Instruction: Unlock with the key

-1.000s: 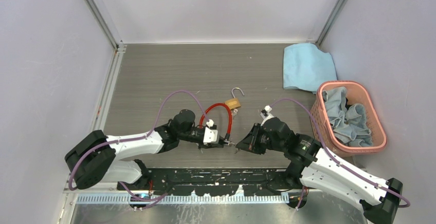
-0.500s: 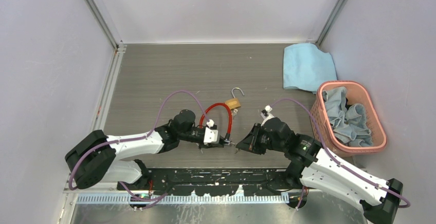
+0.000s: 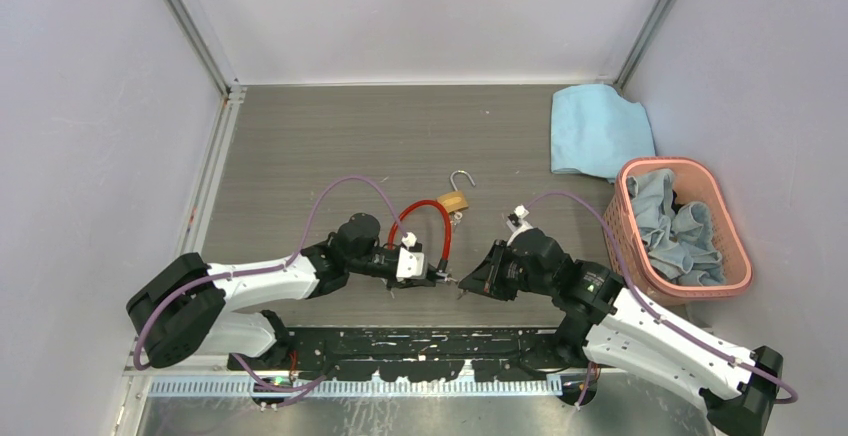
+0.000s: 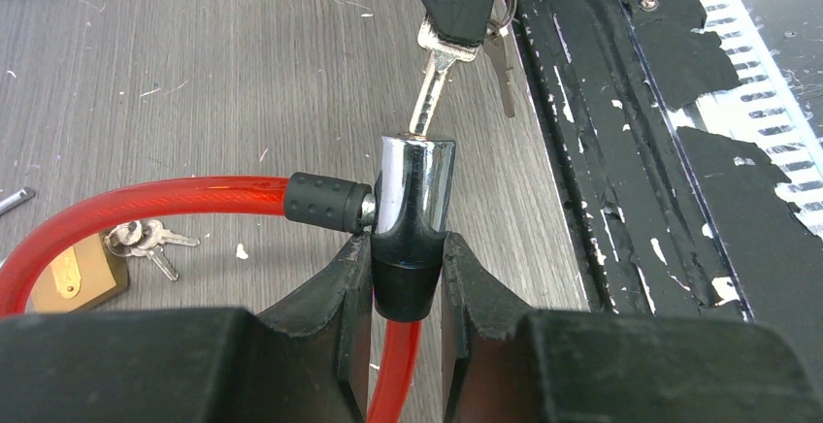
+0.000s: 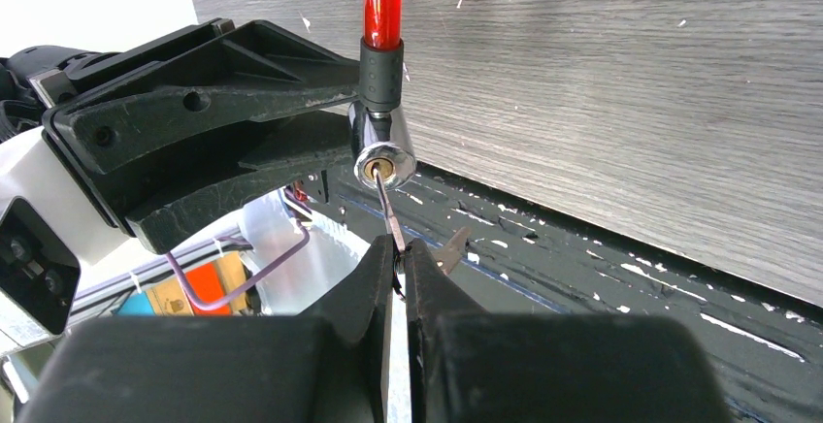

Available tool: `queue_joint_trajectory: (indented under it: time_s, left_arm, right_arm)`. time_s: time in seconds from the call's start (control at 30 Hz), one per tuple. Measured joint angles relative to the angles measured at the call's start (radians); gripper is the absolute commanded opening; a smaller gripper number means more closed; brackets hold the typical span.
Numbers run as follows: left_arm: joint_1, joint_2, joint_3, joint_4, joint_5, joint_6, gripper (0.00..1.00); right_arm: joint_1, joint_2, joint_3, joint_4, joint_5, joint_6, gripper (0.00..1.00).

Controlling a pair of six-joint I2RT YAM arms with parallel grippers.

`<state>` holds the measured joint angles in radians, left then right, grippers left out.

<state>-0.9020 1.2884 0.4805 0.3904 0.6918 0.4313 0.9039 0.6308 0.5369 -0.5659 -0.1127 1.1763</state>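
Gleaming silvery key (image 4: pixel 429 93), tip in lock (image 4: pixel 415 185)

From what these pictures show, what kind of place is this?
Likely a robot lab test cell: plain pale walls box in a grey table, with practice props like a red cable lock and a pink basket.

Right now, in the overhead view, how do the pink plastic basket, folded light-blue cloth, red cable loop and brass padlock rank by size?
1. pink plastic basket
2. folded light-blue cloth, a little smaller
3. red cable loop
4. brass padlock, smallest
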Motion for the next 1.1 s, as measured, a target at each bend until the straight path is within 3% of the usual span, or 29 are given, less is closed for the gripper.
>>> queue_joint_trajectory:
  time_s: [1.1]
  left_arm:
    - [-0.032,0.016,0.010,-0.061,-0.016,0.032,0.00]
  right_arm:
    - [0.000,0.120,0.017,0.015,-0.025,-0.051,0.01]
